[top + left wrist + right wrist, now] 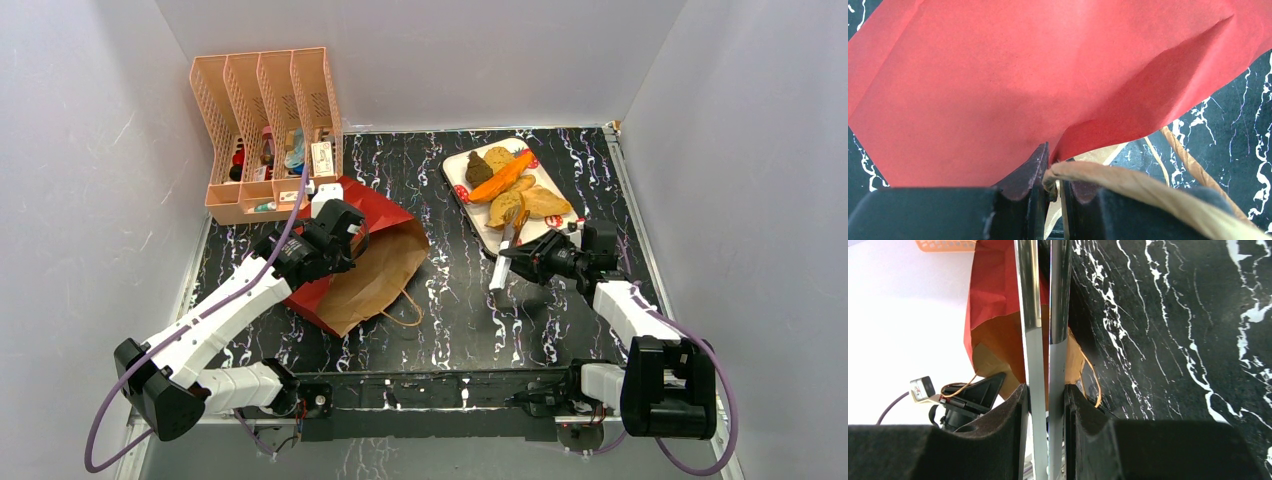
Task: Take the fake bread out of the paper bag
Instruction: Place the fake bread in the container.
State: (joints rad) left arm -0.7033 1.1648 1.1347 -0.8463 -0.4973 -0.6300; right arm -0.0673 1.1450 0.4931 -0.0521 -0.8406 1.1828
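The paper bag [372, 262] lies on its side left of centre, red outside, brown inside, mouth toward the middle of the table. My left gripper [343, 238] is shut on its upper rim; in the left wrist view the red paper [1023, 85] and a tan cord handle [1148, 192] are pinched in my left gripper [1055, 172]. Several pieces of fake bread [510, 185], dark brown, tan, golden and one long orange, rest on a white plate [455, 172] at the back right. My right gripper [522, 262] is shut on metal tongs [503, 262], whose blades [1043, 340] point toward the plate. The bag's inside is partly visible.
A peach slotted organiser [265, 130] with small items stands at the back left, just behind the bag. The table top is black with white veining [450, 320], walled in by white panels on three sides.
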